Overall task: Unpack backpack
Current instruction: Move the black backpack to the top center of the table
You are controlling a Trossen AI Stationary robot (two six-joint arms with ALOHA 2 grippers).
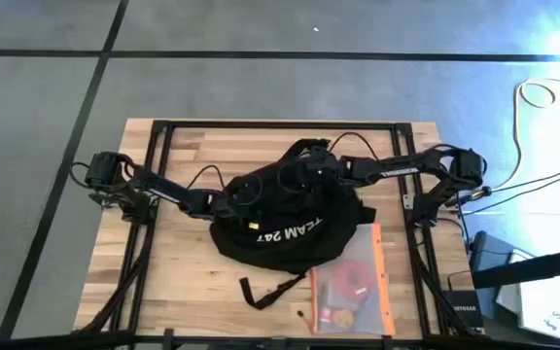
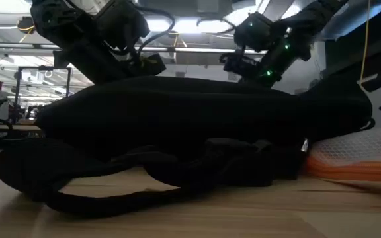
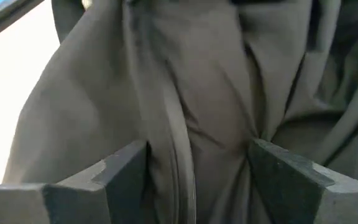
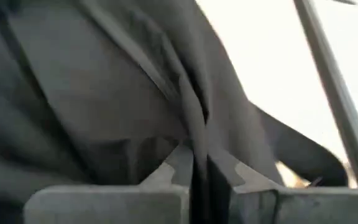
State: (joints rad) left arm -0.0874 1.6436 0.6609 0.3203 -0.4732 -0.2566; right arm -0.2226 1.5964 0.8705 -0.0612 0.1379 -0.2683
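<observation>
The black backpack (image 1: 280, 228) lies flat on the wooden table (image 1: 163, 282), its white "TEAM 247" lettering facing up. Its straps (image 1: 265, 289) trail toward the near edge. My left gripper (image 1: 239, 201) is on the backpack's left upper part. It is open, with a ridge of cloth (image 3: 185, 124) between its fingers. My right gripper (image 1: 307, 173) is at the backpack's far end, shut on a fold of its fabric. In the low view the backpack (image 2: 190, 125) fills the middle, with both arms above it. My left gripper (image 3: 197, 168) is open and set against the backpack's cloth. A raised ridge of fabric runs between the two fingers (image 3: 126, 168) and reaches both inner sides. The backpack stays on the table. My right gripper (image 4: 202, 171) pinches a thin upright fold of the backpack's fabric (image 4: 199, 134) between its two nearly closed fingers (image 4: 176, 168). How many layers it holds, I cannot tell. The rest of the backpack lies on the table.
A clear pouch with orange trim (image 1: 353, 282) holding red and brown items lies by the backpack's near right side, also low at the right of the low view as the pouch (image 2: 356, 158). A black frame (image 1: 154, 156) runs round the tabletop. Bare wood shows at the near left.
</observation>
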